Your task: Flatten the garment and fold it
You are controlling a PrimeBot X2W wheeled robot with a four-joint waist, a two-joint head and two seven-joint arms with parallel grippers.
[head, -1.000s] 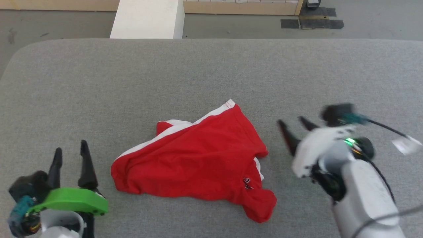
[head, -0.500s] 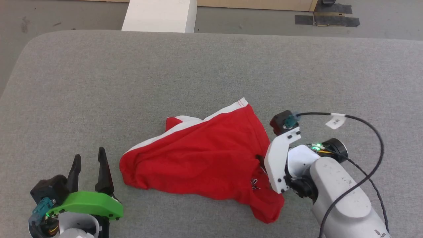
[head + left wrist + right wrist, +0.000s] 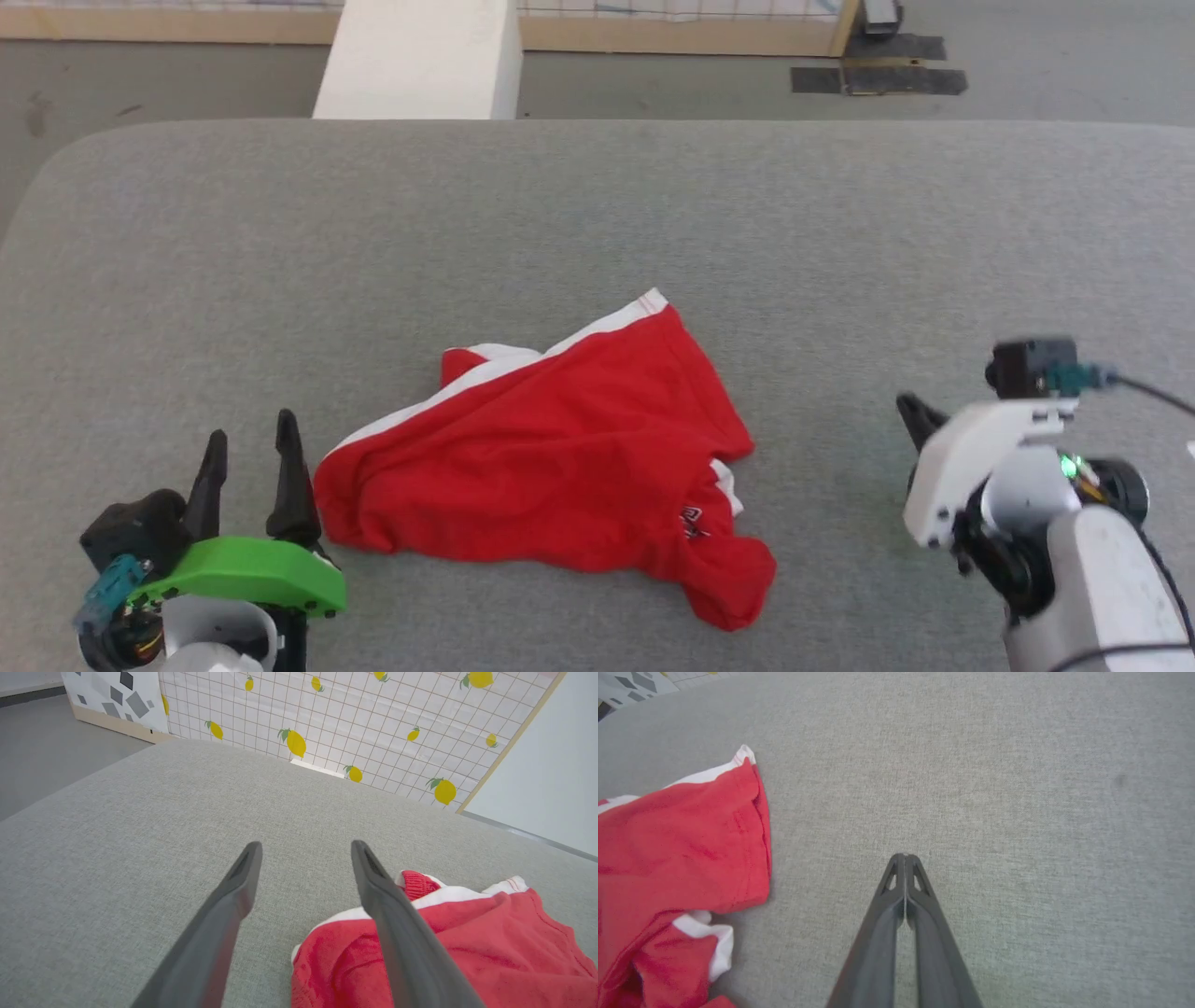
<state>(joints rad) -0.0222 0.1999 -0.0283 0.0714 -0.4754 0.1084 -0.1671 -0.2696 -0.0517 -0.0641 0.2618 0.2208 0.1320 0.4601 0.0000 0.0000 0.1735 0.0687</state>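
Observation:
The garment (image 3: 551, 457), bright red shorts with white stripe bands, lies crumpled in the middle of the grey padded table (image 3: 597, 215). My left gripper (image 3: 250, 431) stands open just left of the shorts' left edge, holding nothing. In the left wrist view its right finger (image 3: 397, 924) overlaps the garment (image 3: 504, 947) in the picture. My right gripper (image 3: 910, 411) is well to the right of the shorts, apart from them. Over bare table in the right wrist view, the right gripper (image 3: 904, 857) has its fingers pressed together and empty, with the garment (image 3: 677, 830) at the left.
A white block (image 3: 420, 61) stands on the floor beyond the table's far edge. Black tape patches (image 3: 878, 79) lie on the floor at the back right. A lemon-patterned panel (image 3: 350, 723) rises behind the table. Bare grey surface surrounds the shorts.
My right gripper, open a second ago, reached the shorts' right edge and has drawn back to the right, now shut and empty. The head camera shifted; the shorts look much the same.

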